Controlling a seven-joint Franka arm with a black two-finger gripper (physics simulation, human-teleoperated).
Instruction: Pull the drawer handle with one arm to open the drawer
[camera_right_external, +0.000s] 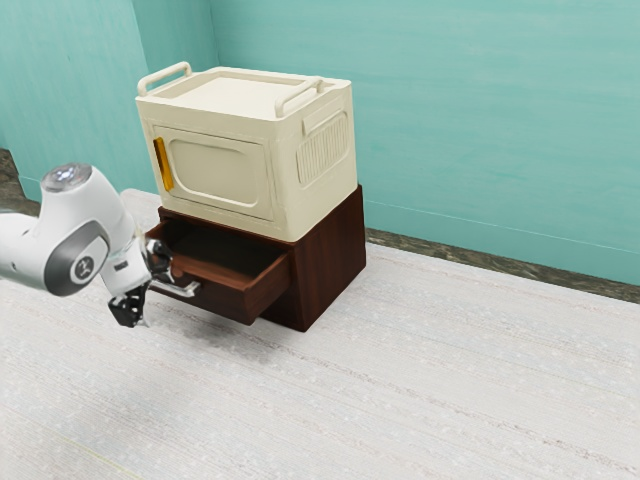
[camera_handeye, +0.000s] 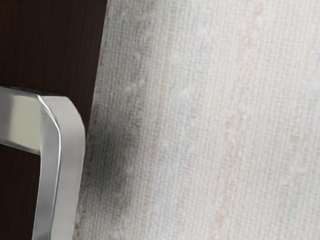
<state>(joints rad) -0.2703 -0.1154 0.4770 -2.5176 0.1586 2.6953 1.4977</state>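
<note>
The gripper (camera_right_external: 152, 298) is at the drawer front in the exterior view, its two black fingers spread apart and open beside the handle's near end. The silver handle (camera_right_external: 182, 290) is a bracket on the front of the dark brown drawer (camera_right_external: 225, 295). That drawer stands pulled out of its cabinet (camera_right_external: 335, 262), with its inside showing. From the wrist view, the handle (camera_handeye: 70, 145) juts out from the dark drawer front (camera_handeye: 50, 45). Whether a finger touches the handle cannot be told.
A cream box (camera_right_external: 225, 110) with two top handles and a yellow door handle (camera_right_external: 163, 164) sits on the cabinet. Behind them rises a teal wall (camera_right_external: 480, 120). Pale, streaked floor (camera_right_external: 430, 370) extends in front and toward the exterior view's right.
</note>
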